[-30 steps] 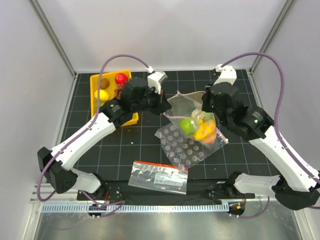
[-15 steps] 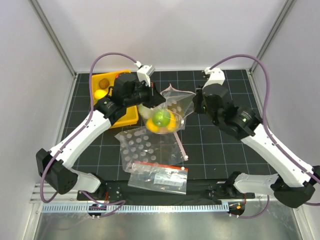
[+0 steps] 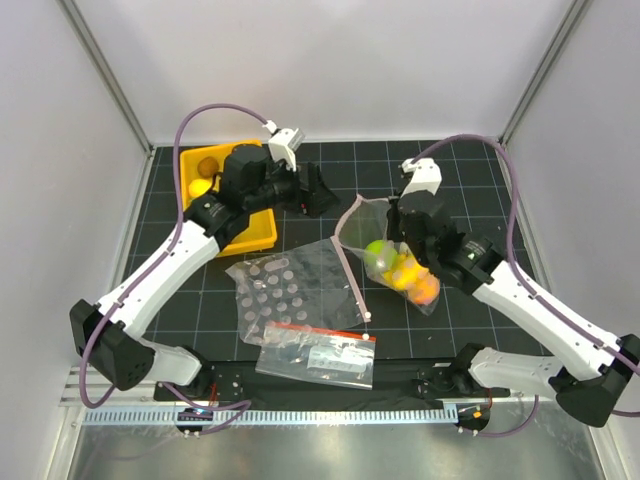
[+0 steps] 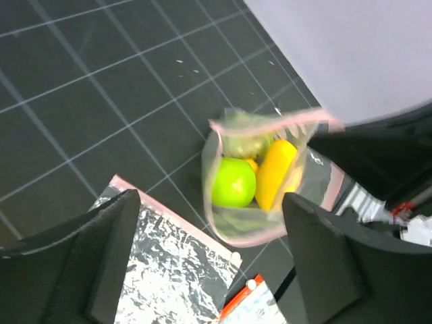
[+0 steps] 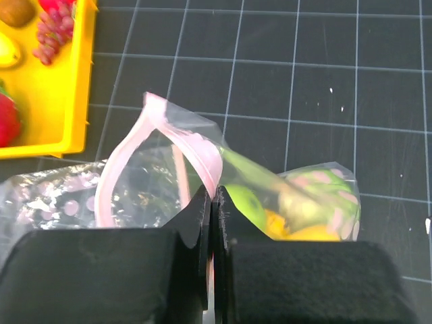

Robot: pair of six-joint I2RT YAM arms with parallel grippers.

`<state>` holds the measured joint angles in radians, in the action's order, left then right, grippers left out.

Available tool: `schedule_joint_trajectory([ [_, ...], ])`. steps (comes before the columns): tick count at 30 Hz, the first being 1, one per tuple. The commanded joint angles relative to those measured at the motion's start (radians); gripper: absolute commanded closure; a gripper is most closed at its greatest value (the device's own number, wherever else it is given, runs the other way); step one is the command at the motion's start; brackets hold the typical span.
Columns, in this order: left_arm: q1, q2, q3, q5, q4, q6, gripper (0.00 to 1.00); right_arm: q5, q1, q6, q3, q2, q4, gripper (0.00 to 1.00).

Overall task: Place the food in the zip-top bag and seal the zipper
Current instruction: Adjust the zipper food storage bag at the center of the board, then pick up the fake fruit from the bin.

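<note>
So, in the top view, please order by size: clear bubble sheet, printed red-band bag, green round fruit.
Largest: clear bubble sheet.
Then: printed clear plastic bag with red band.
Smallest: green round toy fruit.

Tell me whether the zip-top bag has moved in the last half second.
Yes. In the top view the zip-top bag has swung right, away from the yellow tray.

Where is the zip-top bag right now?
In the top view the zip-top bag is right of centre with fruit inside, pinched at its rim by the right gripper, just right of the bubble sheet.
</note>
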<state>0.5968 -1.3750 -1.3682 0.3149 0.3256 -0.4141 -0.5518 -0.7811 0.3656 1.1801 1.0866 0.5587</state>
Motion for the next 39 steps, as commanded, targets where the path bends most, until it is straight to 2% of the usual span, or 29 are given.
schedule_joint_trajectory([
  [1, -0.029, 0.040, -0.005, -0.084, -0.026, 0.012, 0.08, -0.023, 0.002, -0.007, -0.066, -0.033, -0.152, 0.99],
  [2, -0.043, 0.057, 0.007, -0.143, -0.026, 0.021, 0.00, -0.031, 0.002, -0.005, -0.085, -0.042, -0.167, 0.99],
  [6, -0.101, 0.054, -0.008, -0.214, 0.003, 0.032, 0.00, -0.049, 0.002, 0.004, -0.148, -0.088, -0.229, 0.99],
  [16, -0.376, -0.079, -0.009, -0.059, -0.036, 0.000, 0.00, -0.060, 0.002, -0.005, -0.226, -0.186, -0.292, 0.99],
  [21, -0.480, -0.174, -0.022, -0.053, -0.059, -0.003, 0.00, -0.054, 0.002, -0.005, -0.223, -0.174, -0.293, 0.99],
  [26, -0.523, -0.257, -0.035, -0.039, -0.071, -0.035, 0.06, -0.059, 0.002, -0.005, -0.231, -0.171, -0.296, 0.99],
  [35, -0.532, -0.318, -0.068, -0.106, -0.045, 0.000, 0.14, -0.069, 0.002, -0.010, -0.237, -0.171, -0.302, 0.99],
  [39, -0.532, -0.325, -0.068, -0.106, -0.046, -0.006, 0.25, -0.071, 0.002, -0.010, -0.238, -0.175, -0.306, 0.99],
])
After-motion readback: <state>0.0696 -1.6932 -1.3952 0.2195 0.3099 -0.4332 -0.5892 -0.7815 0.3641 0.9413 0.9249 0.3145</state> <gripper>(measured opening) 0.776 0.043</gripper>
